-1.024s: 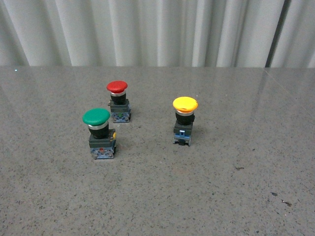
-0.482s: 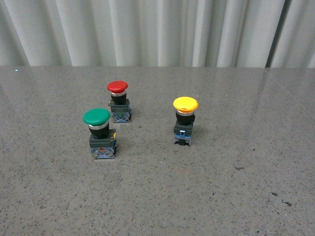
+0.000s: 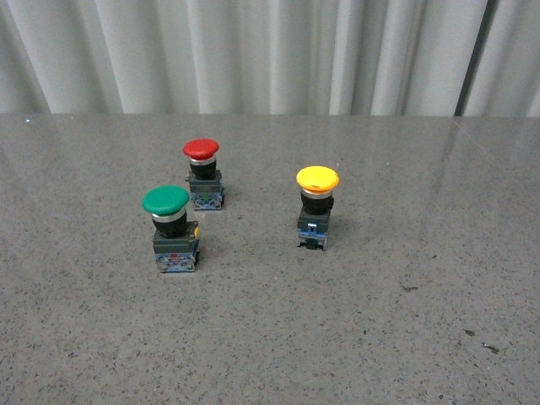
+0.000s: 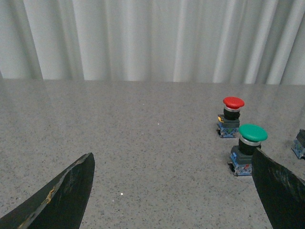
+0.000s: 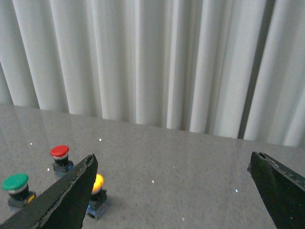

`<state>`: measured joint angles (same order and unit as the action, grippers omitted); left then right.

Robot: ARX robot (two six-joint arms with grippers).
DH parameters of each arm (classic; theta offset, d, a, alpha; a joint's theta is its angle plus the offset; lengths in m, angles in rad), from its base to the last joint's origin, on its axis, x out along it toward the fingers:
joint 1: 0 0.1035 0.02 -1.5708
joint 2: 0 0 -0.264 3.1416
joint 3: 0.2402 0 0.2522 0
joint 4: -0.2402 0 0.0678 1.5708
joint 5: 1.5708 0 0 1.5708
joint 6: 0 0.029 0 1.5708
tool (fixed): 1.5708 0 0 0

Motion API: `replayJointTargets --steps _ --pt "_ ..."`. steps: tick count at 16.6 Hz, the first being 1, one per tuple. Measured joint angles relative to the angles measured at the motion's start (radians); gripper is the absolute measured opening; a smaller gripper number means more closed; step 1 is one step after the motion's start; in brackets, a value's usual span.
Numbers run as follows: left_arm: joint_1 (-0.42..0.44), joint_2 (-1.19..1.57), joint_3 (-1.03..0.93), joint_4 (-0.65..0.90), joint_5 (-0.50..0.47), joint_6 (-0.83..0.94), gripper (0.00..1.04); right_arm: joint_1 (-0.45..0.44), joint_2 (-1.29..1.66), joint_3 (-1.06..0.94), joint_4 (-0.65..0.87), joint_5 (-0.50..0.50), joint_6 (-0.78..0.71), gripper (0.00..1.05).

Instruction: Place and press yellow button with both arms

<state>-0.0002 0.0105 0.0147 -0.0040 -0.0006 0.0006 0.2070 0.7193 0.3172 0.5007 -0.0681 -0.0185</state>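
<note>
The yellow button (image 3: pixel 316 204) stands upright on the grey table, right of centre in the front view, with a yellow mushroom cap, black body and blue-grey base. In the right wrist view it (image 5: pixel 97 194) shows partly behind one finger (image 5: pixel 66 195). Neither arm shows in the front view. My right gripper (image 5: pixel 174 191) is open and empty, above the table and apart from the button. My left gripper (image 4: pixel 174 191) is open and empty, its fingers (image 4: pixel 62 195) wide apart over bare table. Only the edge of a base block (image 4: pixel 299 143) shows at the left wrist view's border.
A green-capped button (image 3: pixel 171 228) stands front left and a red-capped button (image 3: pixel 202 173) behind it; both also show in the left wrist view (image 4: pixel 248 149) (image 4: pixel 230 116). White pleated curtains (image 3: pixel 270 55) close off the back of the table (image 3: pixel 270 337).
</note>
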Motion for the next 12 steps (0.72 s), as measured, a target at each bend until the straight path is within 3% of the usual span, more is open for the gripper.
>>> replayJointTargets --steps 3,6,10,12 --pt "0.0 0.0 0.0 0.0 0.0 0.0 0.98 0.092 0.437 0.199 0.127 0.042 0.019 0.98" --pt "0.0 0.0 0.0 0.0 0.0 0.0 0.98 0.175 0.732 0.384 0.124 0.097 0.034 0.98" --pt "0.0 0.0 0.0 0.0 0.0 0.0 0.98 0.286 0.918 0.499 0.086 0.142 0.037 0.98" --pt "0.0 0.0 0.0 0.0 0.0 0.0 0.98 0.305 0.951 0.531 0.063 0.156 0.045 0.82"
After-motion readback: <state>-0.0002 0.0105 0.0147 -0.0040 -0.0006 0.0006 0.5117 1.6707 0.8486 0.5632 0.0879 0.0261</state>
